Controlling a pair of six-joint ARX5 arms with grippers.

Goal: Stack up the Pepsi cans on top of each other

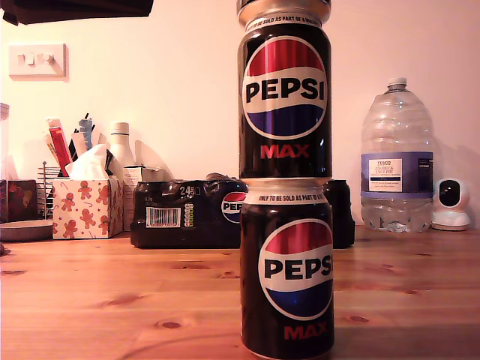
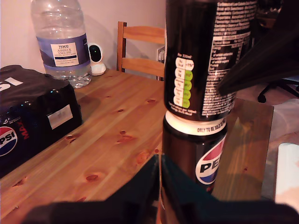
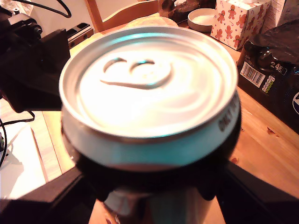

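Note:
Two Pepsi cans stand stacked near the table's front edge, the lower can under the middle can. Only the silver base of a third can shows, at the exterior view's top edge, on or just above the middle can. Only my first gripper's dark tip appears in the exterior view, at the top left. In the second wrist view that top can fills the frame. My second gripper is shut on it, with dark fingers against both sides. My first gripper stands open beside the stack, fingers spread, higher than the join of the lower can and middle can.
In the exterior view a shrink-wrapped Pepsi multipack lies behind the stack. A large water bottle and a small white camera stand at the back right. A gingerbread tissue box and a dish are at the back left.

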